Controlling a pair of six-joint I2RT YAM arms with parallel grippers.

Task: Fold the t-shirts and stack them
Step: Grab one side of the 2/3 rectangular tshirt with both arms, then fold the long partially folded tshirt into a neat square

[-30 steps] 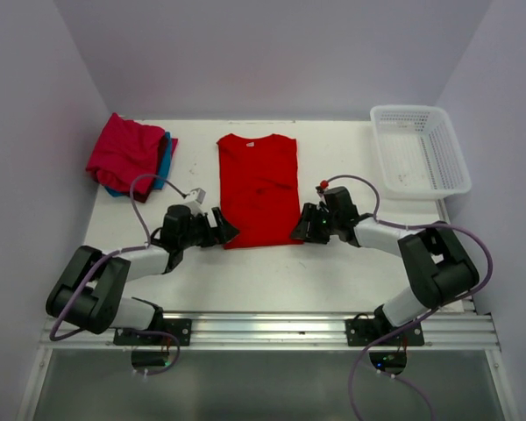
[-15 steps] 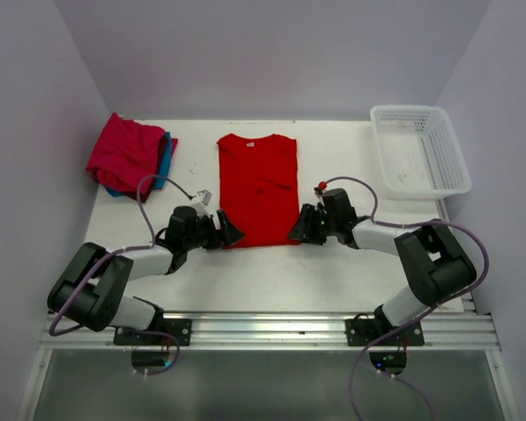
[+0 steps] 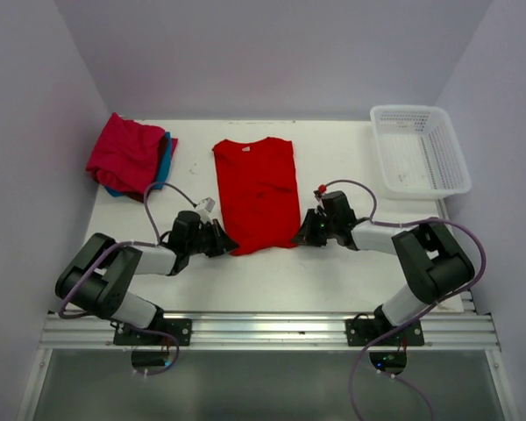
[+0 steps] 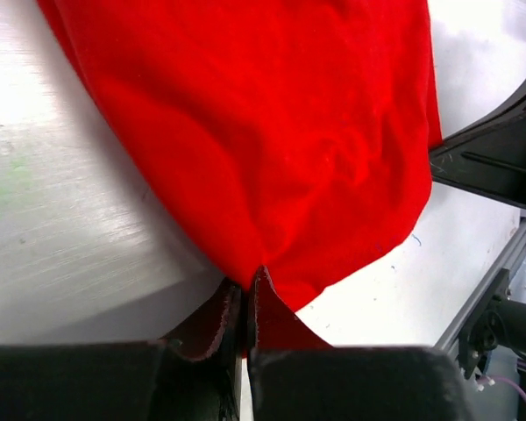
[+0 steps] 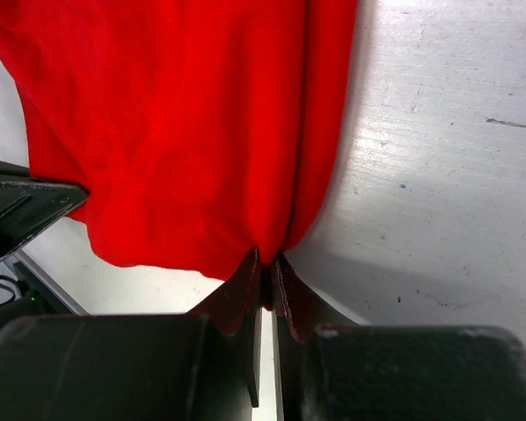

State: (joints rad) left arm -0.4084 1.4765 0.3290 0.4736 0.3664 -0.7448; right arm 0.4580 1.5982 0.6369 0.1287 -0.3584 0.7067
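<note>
- Red cloth fills both wrist views: the red t-shirt (image 3: 256, 195) lies flat on the table (image 3: 333, 272), directly ahead of both grippers.
- The left gripper (image 3: 226, 245) is pinched tight on the shirt's near-left hem corner; in its wrist view the cloth bunches into the slit between the 2 fingers (image 4: 219, 316).
- The right gripper (image 3: 300, 238) is likewise clamped on the near-right hem corner, with a fold of fabric drawn in between its fingertips (image 5: 237, 285).
- From both grippers the shirt stretches away towards the far wall. Its long axis runs near to far, with the collar at the far end and the hem at the fingers.
- The 2 grippers sit at opposite ends of the hem, facing inward, each arm on its own side, so neither has to cross over.
- Judgement: the step in hand looks like a lengthwise fold. Carrying the hem forward over the body towards the collar would call for both arms to lift and travel together, to keep the edge straight.
- Beyond and to the left of the left gripper, well apart from it, the crimson-pink t-shirt (image 3: 123, 151) lies on the teal-blue t-shirt (image 3: 165, 162). The left arm is the nearer one to that pile.
- Beyond and to the right of the right gripper stands the basket (image 3: 419, 158), well apart from the shirt.
</note>
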